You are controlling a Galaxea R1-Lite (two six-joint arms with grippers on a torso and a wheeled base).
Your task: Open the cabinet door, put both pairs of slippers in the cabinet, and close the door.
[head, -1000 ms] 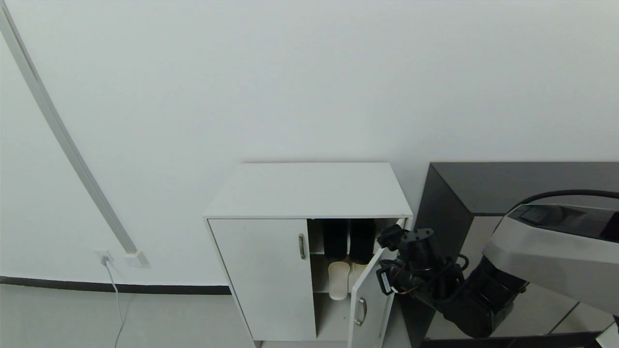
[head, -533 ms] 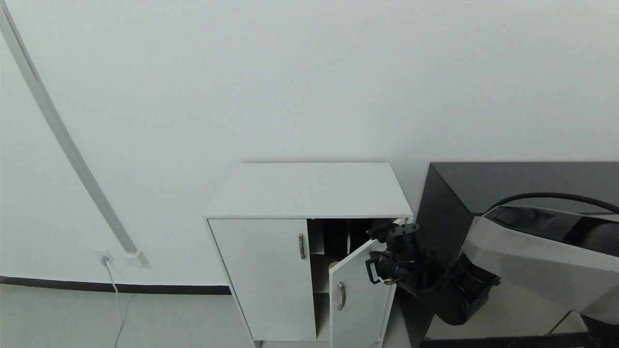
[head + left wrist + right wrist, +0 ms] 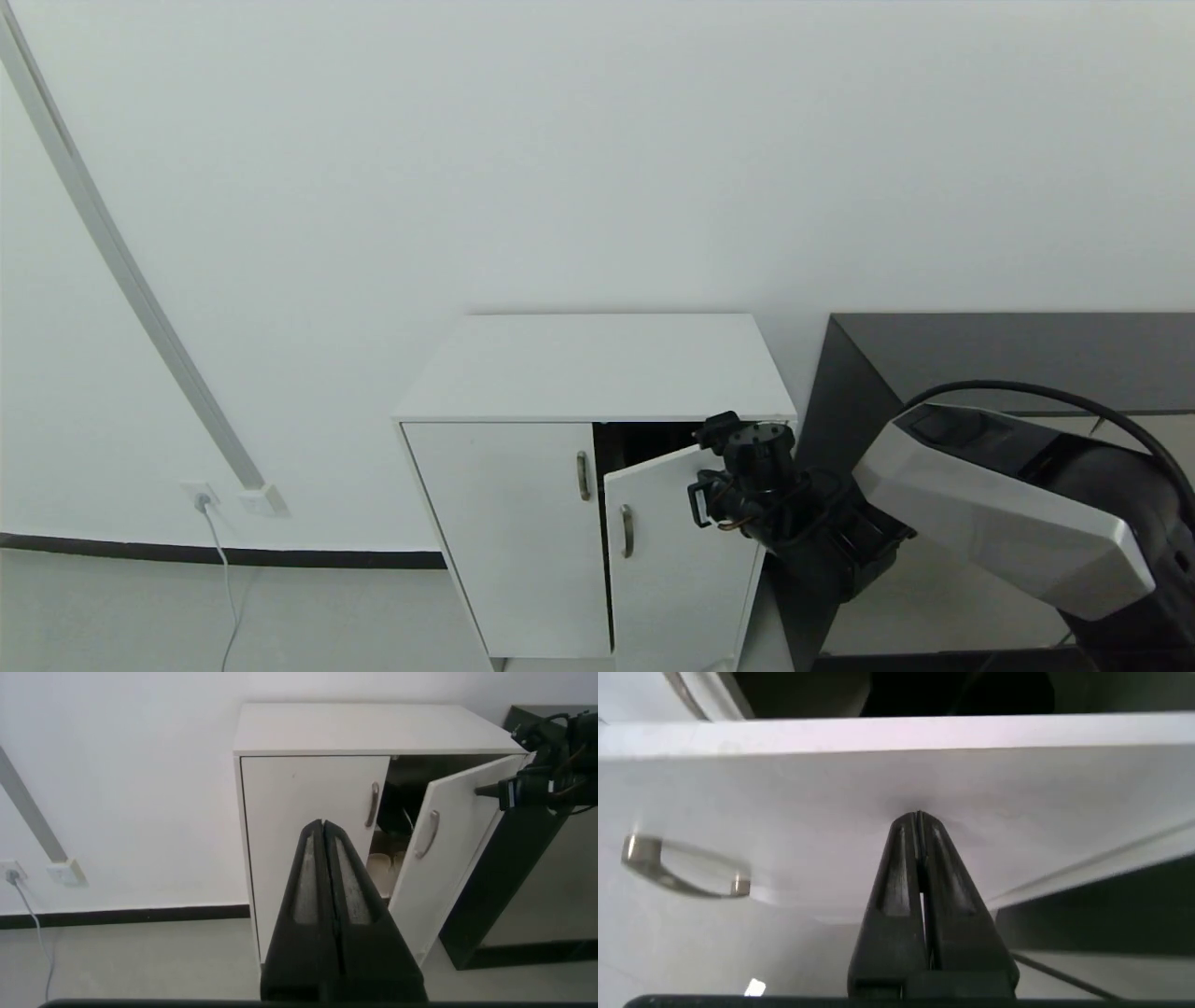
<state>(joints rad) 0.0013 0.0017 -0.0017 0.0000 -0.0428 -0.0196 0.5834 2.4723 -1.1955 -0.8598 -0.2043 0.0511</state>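
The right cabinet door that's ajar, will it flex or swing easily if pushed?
The right door looks like a flat rigid panel, so it likely won't flex. Hinged at its outer edge, it should swing shut easily. Its smooth face may let the right gripper slide.

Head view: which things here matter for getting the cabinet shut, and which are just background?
Job:
- cabinet
- right door, ajar
- door handle
- pale slippers inside
- right gripper, fingers shut, against the door

Lying about:
- wall socket
- cable
- slanted wall strip
- dark unit beside the cabinet
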